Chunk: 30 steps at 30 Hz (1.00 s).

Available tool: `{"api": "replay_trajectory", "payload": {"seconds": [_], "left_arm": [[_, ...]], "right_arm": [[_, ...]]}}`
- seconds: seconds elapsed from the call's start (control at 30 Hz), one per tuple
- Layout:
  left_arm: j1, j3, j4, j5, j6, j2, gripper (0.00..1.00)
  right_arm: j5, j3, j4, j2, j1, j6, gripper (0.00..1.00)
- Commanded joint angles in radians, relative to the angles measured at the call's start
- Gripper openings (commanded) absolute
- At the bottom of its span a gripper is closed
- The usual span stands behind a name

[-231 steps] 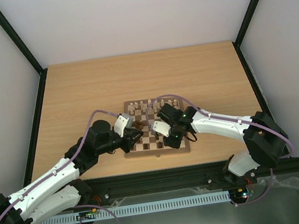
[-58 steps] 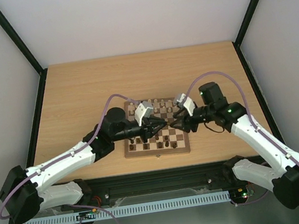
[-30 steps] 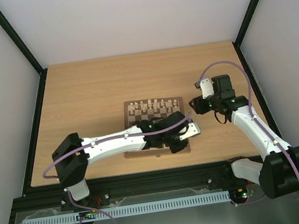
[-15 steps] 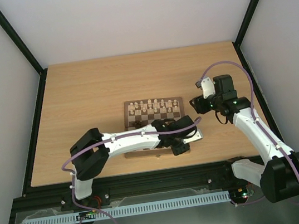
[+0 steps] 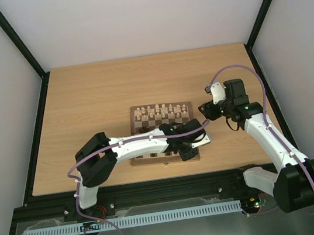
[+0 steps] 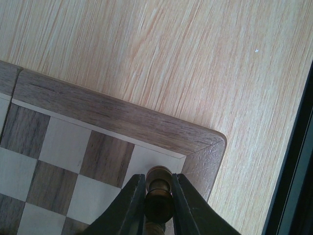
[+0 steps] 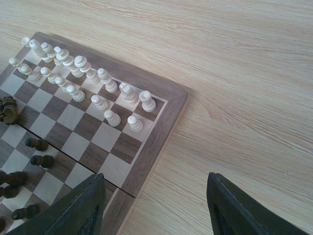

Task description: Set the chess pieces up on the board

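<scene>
My left gripper [image 6: 157,181] has shifted to the board [image 6: 112,115] corner nearest the worktop's front edge, pinching a dark piece [image 6: 158,208]; right gripper [image 7: 155,178] spread wide.

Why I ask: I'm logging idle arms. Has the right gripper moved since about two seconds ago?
Yes. The right gripper has moved right, off the board, and now hangs over the table just beyond the board's right edge.

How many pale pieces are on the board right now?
16. The pale pieces stand in two rows of eight along the far edge of the board. The left arm covers part of the near side, so a stray one could be hidden.
</scene>
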Motion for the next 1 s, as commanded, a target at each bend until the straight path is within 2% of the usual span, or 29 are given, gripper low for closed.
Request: {"api": "replay_trajectory", "payload": {"seconds": [0.0,0.3,0.53,0.73,0.87,0.97], "left_arm": [[0.012,0.009,0.005,0.023,-0.01,0.012,0.18],[0.027,0.011,0.002,0.02,-0.021,0.032,0.19],[0.028,0.01,0.011,0.016,-0.032,0.022,0.32],[0.026,-0.018,0.025,0.015,-0.033,-0.061,0.44],[0.01,-0.081,0.037,-0.037,-0.055,-0.159,0.46],[-0.007,-0.149,0.049,-0.007,-0.074,-0.229,0.37]], "right_arm": [[-0.025,-0.011,-0.021,-0.009,-0.002,-0.018,0.58],[-0.035,-0.012,-0.027,-0.011,-0.002,-0.022,0.58],[-0.041,-0.012,-0.029,-0.011,-0.003,-0.024,0.58],[-0.05,-0.011,-0.033,-0.012,-0.002,-0.024,0.58],[-0.052,-0.012,-0.033,-0.014,-0.002,-0.023,0.58],[-0.053,-0.012,-0.033,-0.013,-0.003,-0.025,0.58]]}}
